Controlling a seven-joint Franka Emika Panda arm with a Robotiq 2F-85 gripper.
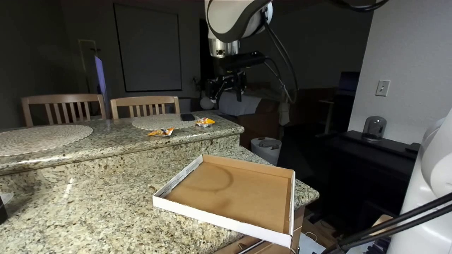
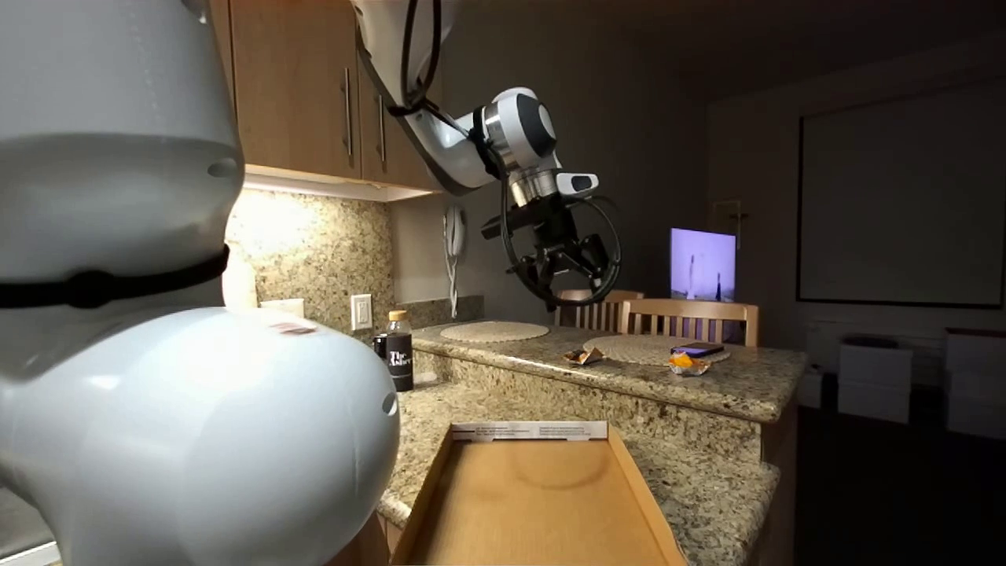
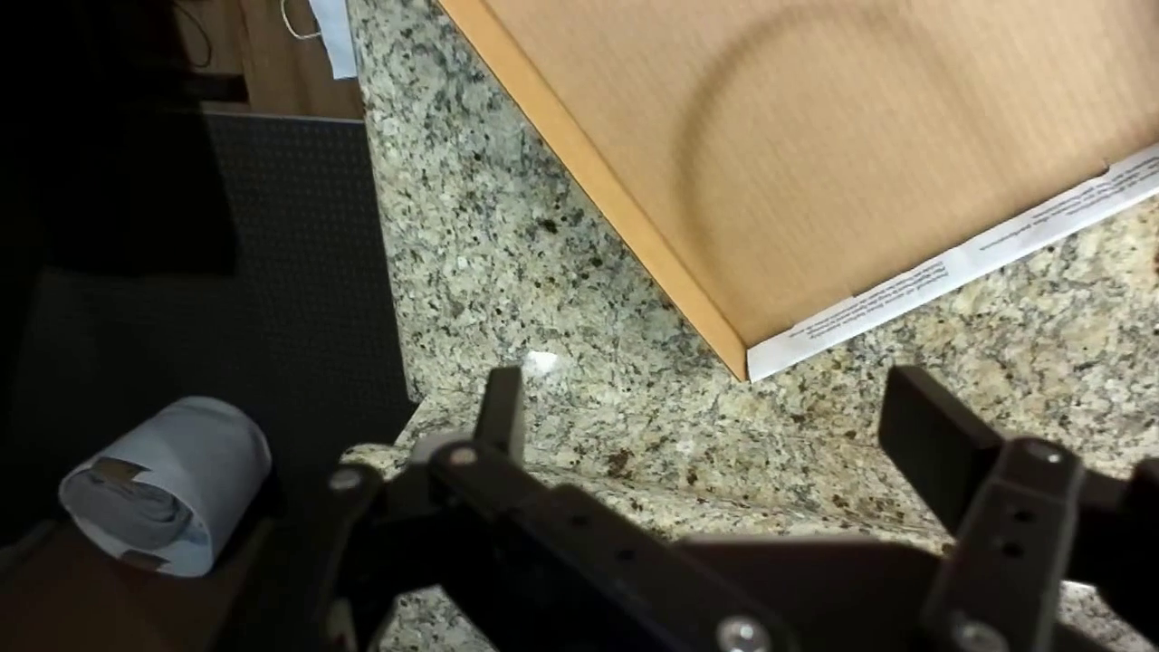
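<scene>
My gripper [image 1: 229,99] is open, with nothing between its fingers. It hangs in the air above the lower granite counter in both exterior views and also shows in an exterior view [image 2: 572,292]. In the wrist view the two fingers [image 3: 706,388] are wide apart, with a corner of the shallow cardboard box [image 3: 842,154] beyond them. This open box, brown inside with white outer sides, lies on the lower counter [image 1: 106,208]. Two crumpled orange packets [image 1: 161,132] [image 1: 204,122] lie on the raised counter, apart from the gripper.
A dark phone [image 1: 188,117] lies on a round woven placemat [image 1: 152,122]; another placemat [image 1: 46,138] lies farther along. A black bottle [image 2: 398,358] stands on the lower counter. Wooden chairs [image 1: 144,104] stand behind. A white bin [image 1: 266,151] stands beyond the counter's end.
</scene>
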